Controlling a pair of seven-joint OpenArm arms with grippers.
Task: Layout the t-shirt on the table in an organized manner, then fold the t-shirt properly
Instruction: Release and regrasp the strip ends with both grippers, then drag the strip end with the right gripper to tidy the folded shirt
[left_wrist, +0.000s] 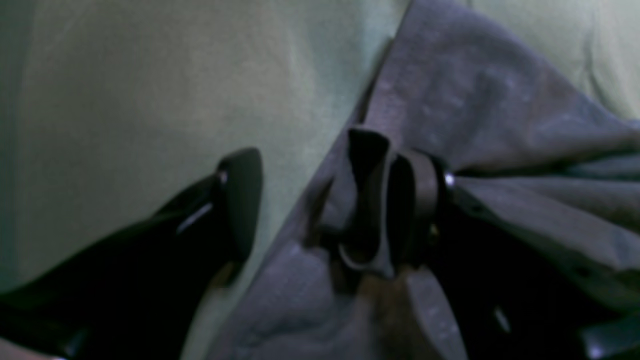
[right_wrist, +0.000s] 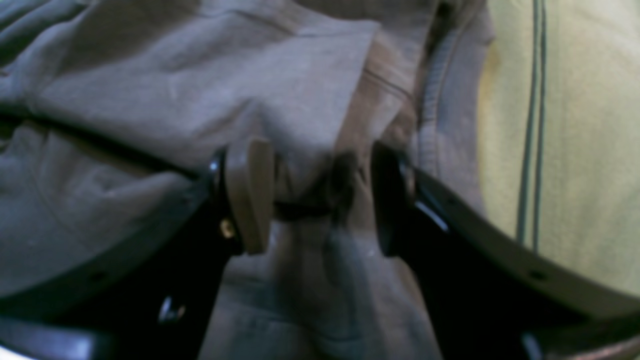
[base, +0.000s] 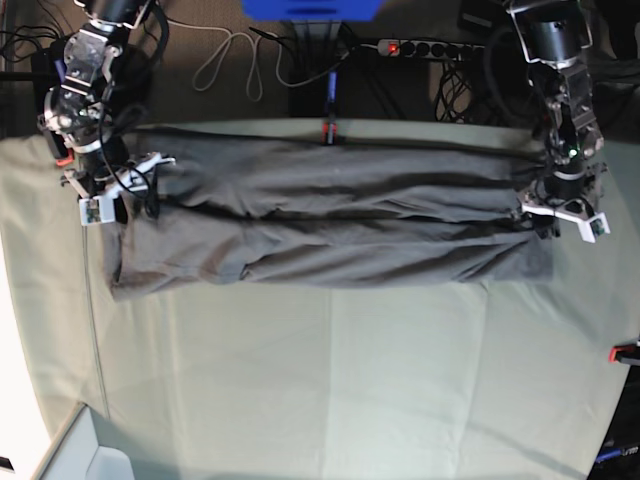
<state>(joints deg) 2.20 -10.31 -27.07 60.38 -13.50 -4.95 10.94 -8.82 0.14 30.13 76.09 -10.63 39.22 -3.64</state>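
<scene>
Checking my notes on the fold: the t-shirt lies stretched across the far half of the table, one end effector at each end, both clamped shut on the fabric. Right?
Not quite. Both are open: the left end effector and the right end effector have spread jaws in the wrist views. The t-shirt does lie stretched across the far half of the table.

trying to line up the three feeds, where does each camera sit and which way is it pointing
Base: overhead, facing down on the table; the t-shirt lies stretched across it, both arms at its ends.
Left wrist: on the left arm, looking down past the left gripper at the t-shirt's edge; jaws apart, one finger over bare cloth, a fold bunched by the other.
Right wrist: on the right arm, looking down past the right gripper, jaws apart over folds of the t-shirt.
Shared: all three show t-shirt and table.
</scene>
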